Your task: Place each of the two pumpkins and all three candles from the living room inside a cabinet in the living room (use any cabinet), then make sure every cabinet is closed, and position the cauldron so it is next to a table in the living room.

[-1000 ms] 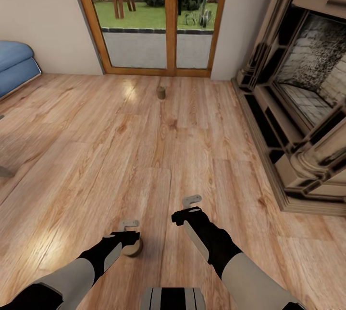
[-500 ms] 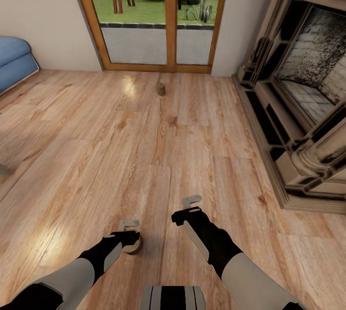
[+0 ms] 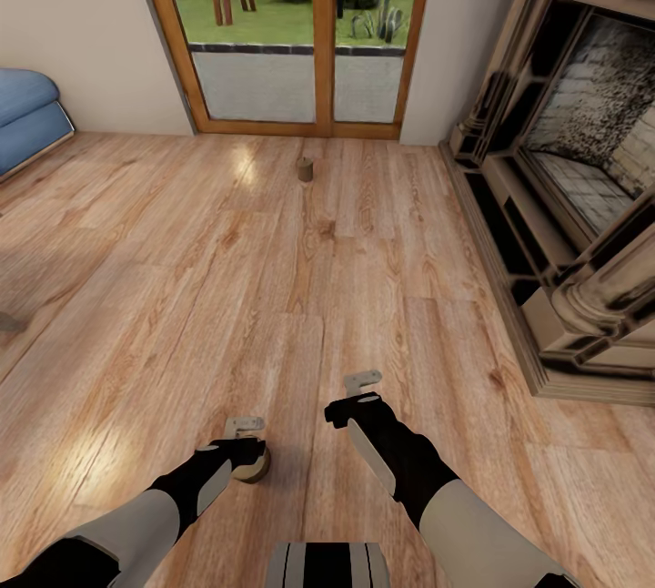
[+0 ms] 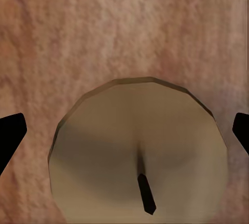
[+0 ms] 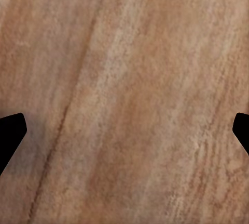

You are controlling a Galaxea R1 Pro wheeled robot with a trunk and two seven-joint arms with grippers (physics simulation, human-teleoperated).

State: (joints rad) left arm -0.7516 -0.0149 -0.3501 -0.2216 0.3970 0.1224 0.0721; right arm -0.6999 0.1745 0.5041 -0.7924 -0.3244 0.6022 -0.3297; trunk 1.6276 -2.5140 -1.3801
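Nothing has moved; both claws stay spread, left claw (image 4: 124,130) over a candle (image 4: 137,154), its wick (image 4: 145,193) visible.

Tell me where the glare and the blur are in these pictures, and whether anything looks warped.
Head view: pale glare patches on the wood floor, another by the glass door; the fireplace bows, wide-angle warped. Left wrist view: the candle is close and soft-edged, shaded on one side. Right wrist view: the floor grain is smeared and blurry, dark fingers at both edges.
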